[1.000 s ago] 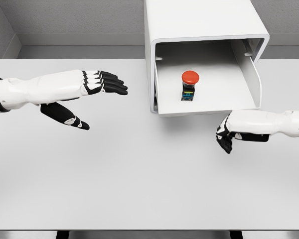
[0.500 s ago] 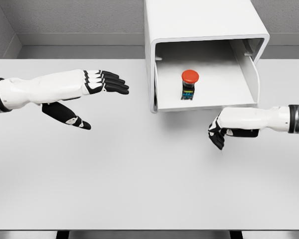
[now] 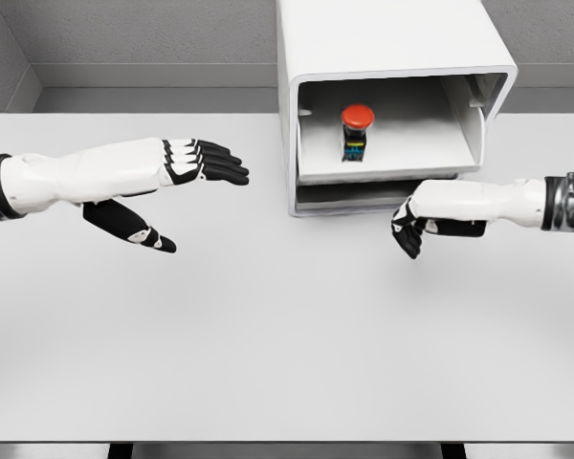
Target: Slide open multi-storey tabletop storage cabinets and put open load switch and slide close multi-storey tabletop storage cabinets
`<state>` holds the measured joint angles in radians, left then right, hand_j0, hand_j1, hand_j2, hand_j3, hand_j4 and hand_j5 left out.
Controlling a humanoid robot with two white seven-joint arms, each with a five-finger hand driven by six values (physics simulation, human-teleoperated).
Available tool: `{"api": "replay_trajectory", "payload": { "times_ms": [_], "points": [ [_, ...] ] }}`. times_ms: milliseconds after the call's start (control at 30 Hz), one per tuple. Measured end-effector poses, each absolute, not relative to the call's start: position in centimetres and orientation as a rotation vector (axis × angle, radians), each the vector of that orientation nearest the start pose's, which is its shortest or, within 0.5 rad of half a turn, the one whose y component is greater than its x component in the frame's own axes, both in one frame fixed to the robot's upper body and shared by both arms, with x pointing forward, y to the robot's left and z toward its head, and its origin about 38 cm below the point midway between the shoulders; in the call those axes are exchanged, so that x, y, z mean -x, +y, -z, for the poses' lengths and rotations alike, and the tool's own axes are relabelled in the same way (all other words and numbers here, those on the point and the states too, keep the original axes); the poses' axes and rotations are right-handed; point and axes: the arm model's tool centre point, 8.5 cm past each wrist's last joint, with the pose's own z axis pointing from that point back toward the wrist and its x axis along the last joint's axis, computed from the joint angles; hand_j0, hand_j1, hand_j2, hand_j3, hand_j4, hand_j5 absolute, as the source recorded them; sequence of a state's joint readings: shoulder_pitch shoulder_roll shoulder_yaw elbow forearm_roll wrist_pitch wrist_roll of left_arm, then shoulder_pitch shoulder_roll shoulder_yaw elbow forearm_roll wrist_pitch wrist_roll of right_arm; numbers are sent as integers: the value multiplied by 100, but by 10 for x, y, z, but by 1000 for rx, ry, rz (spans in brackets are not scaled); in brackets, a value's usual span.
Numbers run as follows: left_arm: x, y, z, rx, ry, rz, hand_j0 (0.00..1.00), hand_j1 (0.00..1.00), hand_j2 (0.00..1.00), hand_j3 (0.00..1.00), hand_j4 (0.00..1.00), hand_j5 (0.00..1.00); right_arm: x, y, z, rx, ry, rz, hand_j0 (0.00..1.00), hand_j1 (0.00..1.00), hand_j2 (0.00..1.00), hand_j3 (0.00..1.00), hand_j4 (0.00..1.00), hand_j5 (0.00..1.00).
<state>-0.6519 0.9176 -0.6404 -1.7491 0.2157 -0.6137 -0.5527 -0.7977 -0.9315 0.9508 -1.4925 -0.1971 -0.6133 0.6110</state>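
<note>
The load switch [image 3: 356, 130], red mushroom cap over a dark body, stands upright in the drawer [image 3: 392, 158] of the white tabletop storage cabinet [image 3: 387, 57], and the drawer sits mostly inside the housing with only its front lip showing. My right hand [image 3: 423, 212] is just in front of that lip, knuckles toward it, fingers curled downward and holding nothing. My left hand [image 3: 177, 177] hovers well apart over the white table [image 3: 268, 335], fingers extended, thumb dropped below, empty.
</note>
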Motion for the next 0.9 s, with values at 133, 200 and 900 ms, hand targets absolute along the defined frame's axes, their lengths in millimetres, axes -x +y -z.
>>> {"api": "replay_trajectory", "payload": {
  "times_ms": [133,200,900],
  "points": [
    [-374,249,-296,-200,2559,-2523,100,100,100,100,100,100,-412,-277,-221,-170,-1517,-1931,13,13,13,13,13,13],
    [-374,249,-295,-203,2560,-2524,100,100,100,100,100,100,-414,-276,-219,-166,-1512,-1930,13,13,13,13,13,13],
    [-375,249,-288,-217,2570,-2533,100,100,100,100,100,100,-446,-277,-201,-56,-1437,-1950,13,13,13,13,13,13]
  ]
}}
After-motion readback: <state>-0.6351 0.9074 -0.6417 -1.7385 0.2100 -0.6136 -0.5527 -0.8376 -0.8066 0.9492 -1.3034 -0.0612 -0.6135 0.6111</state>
